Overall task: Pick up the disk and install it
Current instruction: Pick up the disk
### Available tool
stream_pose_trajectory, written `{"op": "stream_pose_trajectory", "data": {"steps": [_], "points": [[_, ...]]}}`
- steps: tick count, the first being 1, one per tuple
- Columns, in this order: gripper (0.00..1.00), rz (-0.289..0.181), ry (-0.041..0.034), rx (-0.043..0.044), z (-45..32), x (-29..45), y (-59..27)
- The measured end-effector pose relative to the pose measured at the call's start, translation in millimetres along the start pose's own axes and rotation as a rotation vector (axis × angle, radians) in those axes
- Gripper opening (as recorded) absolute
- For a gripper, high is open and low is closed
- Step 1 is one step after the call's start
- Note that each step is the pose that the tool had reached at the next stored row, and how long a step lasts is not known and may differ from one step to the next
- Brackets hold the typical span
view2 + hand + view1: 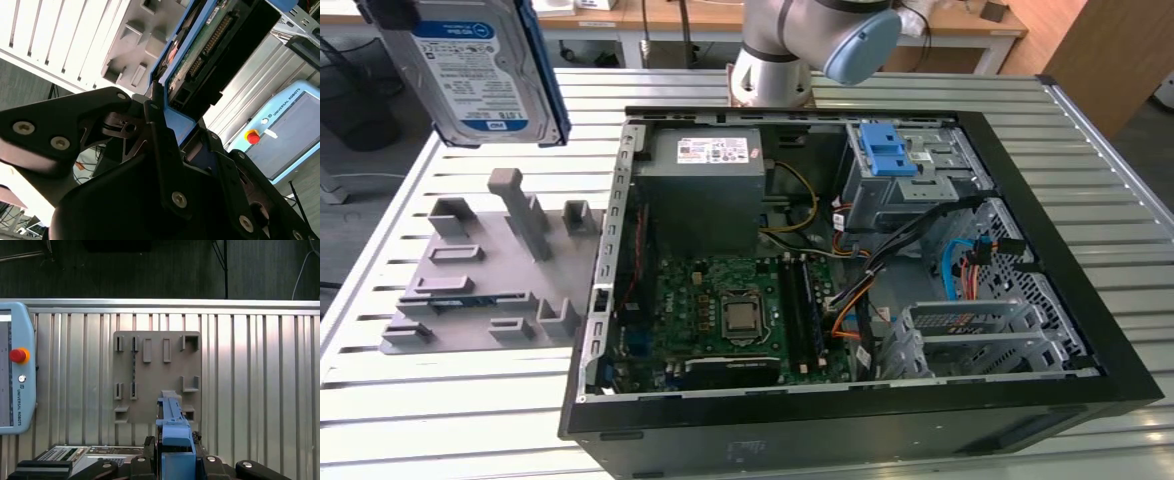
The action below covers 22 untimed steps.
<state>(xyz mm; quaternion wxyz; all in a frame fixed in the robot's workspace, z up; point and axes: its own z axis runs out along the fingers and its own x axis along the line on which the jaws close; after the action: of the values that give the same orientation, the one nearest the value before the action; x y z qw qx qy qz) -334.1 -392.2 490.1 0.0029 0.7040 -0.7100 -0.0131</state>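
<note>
Exterior view: I am holding the disk (474, 70) aloft above the grey fixture (467, 290). Second wrist view: fingers (159, 131) are clamping its blue bracket (181, 126). First wrist view: hanging edge-on; stiff, weighty, shock-sensitive, I judge.

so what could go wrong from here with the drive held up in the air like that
1. The gripper seems to clamp the silver-grey hard drive with the blue plastic bracket only at one end, well above the grey slotted fixture plate; a slip would drop it.
2. Loose orange and blue cables lie in the open black computer case beside the grey metal drive cage and might snag the drive.
</note>
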Motion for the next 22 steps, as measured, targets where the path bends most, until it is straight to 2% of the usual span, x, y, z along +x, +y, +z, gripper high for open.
{"op": "stream_pose_trajectory", "data": {"steps": [22], "points": [[0.36,0.0,0.0001,0.0,1.2,-0.1,-12.5]]}}
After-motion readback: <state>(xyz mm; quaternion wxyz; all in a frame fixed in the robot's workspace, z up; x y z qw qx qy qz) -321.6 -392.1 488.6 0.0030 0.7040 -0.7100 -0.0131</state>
